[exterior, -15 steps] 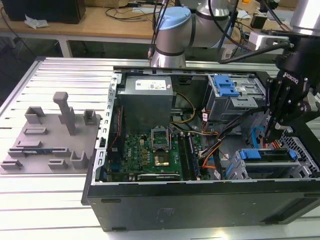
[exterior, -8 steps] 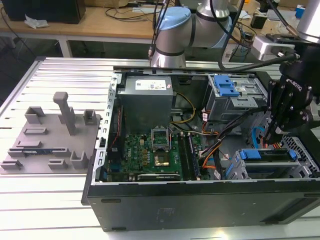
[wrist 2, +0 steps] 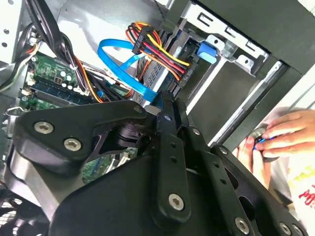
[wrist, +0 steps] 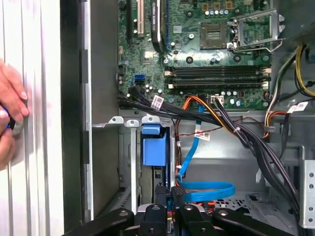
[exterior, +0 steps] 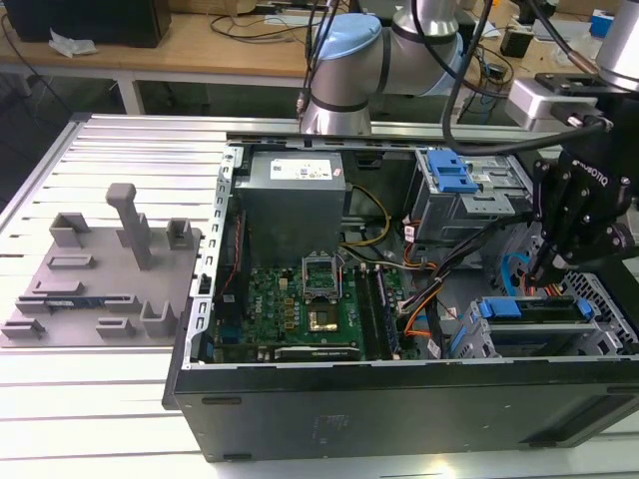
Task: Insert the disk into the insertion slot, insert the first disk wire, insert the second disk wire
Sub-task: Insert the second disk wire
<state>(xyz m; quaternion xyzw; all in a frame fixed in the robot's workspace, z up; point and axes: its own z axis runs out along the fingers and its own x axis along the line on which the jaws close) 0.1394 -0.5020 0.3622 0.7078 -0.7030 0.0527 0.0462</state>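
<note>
The jaws (wrist 2: pixel 165 105) are closed on the blue wire (wrist 2: pixel 120 61) plug at the disk (exterior: pixel 534 309), 4 o'clock in the case; misalignment could bend the connector.

Ribbed aluminium table (exterior: pixel 120 150) under even light, wooden bench (exterior: pixel 200 45) with cables behind it, grey fixture block (exterior: pixel 95 269) at the exterior view's left.

Glossy blue plastic second disk wire (wrist: pixel 209 191); matt black metal gripper (wrist 2: pixel 167 118).

Robotics lab: cluttered workbench (exterior: pixel 230 45), slotted table (exterior: pixel 120 150)
</note>
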